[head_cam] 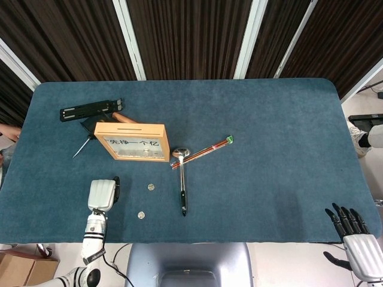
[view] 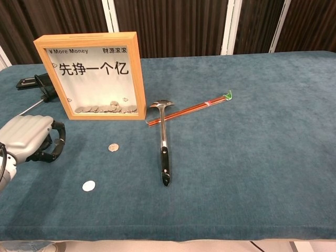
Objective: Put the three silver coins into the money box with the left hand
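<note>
Coins first: two silver ones lie loose on the blue table (head_cam: 269, 131), one (view: 113, 147) just in front of the money box, the other (view: 88, 185) nearer the front edge and a touch further left. They sit apart from each other, flat on the cloth. A third loose coin, I can't find in either view.

Money box (view: 92, 76) stands upright at the left, wooden frame, clear front, a row of coins heaped along its bottom behind the pane.

Left hand (view: 29, 138) is low over the cloth, left of both coins and in front of the box's left corner. Its fingers (view: 55, 144) are curled under the palm; whether anything is pinched inside that curl, I cannot tell. It touches neither loose coin.

Right hand (head_cam: 359, 239) hangs off the table's front right corner, fingers straight and apart, holding nothing.

Middle of the table: a ladle (view: 164, 142) lies with its bowl near the box's right corner and its dark handle pointing to the front. Red chopsticks (view: 191, 109) lie slanted, their near end crossing at the ladle's bowl. Behind the box, a black stand (head_cam: 90, 110) and a screwdriver (head_cam: 82, 145) lie on the cloth.
</note>
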Controlling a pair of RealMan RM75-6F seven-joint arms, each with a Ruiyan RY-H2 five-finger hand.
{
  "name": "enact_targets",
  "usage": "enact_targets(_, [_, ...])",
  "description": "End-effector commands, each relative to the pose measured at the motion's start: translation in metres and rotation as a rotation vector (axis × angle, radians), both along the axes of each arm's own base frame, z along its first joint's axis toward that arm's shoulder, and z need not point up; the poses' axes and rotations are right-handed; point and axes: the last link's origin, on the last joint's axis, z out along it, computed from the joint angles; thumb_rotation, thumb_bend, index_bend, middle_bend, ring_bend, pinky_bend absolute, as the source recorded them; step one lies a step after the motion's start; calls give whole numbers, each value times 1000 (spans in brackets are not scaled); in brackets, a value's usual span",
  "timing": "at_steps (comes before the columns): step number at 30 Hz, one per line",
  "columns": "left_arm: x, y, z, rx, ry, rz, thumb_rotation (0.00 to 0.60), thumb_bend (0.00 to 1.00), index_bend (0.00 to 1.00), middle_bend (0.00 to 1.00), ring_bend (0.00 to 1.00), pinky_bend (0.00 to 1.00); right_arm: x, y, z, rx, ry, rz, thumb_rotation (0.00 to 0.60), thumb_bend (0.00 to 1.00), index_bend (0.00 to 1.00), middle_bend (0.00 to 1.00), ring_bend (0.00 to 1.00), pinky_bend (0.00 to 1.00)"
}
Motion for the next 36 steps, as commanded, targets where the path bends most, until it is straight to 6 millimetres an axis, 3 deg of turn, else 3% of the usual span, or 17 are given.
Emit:
enact_targets(1, [4, -1, 5, 7, -24, -15, 600, 404, 580, 1000, 1000, 1000, 0, 0, 0, 1, 1, 0, 600, 53, 0, 0, 0, 0])
enact_targets(6, [30, 6, 33, 60, -75, -86, 600, 405, 585, 1000, 1000, 1000, 0, -1, 2, -2, -7, -1, 600, 53, 0, 0, 0, 0])
enact_targets(13, [93, 35, 110, 160, -122, -162, 600, 406, 580, 1000, 1000, 1000, -3, -3, 9, -11, -33, -12, 600, 53, 0, 0, 0, 0])
enact_targets(20, [143, 60, 159, 230, -143, -184, 600, 406, 576, 1000, 1000, 1000, -5, -6, 12, -13, -46, -30, 600, 53, 0, 0, 0, 0])
enact_targets(26, [165, 82, 165, 234, -136, -167, 600, 406, 575, 1000, 1000, 1000, -8, -10, 16, -29, -53, -48, 600, 53, 0, 0, 0, 0])
enact_targets(36, [168, 106, 134, 173, -115, -131, 600, 405, 572, 1000, 1000, 1000, -11, -12, 19, -33, -60, -64, 600, 53, 0, 0, 0, 0])
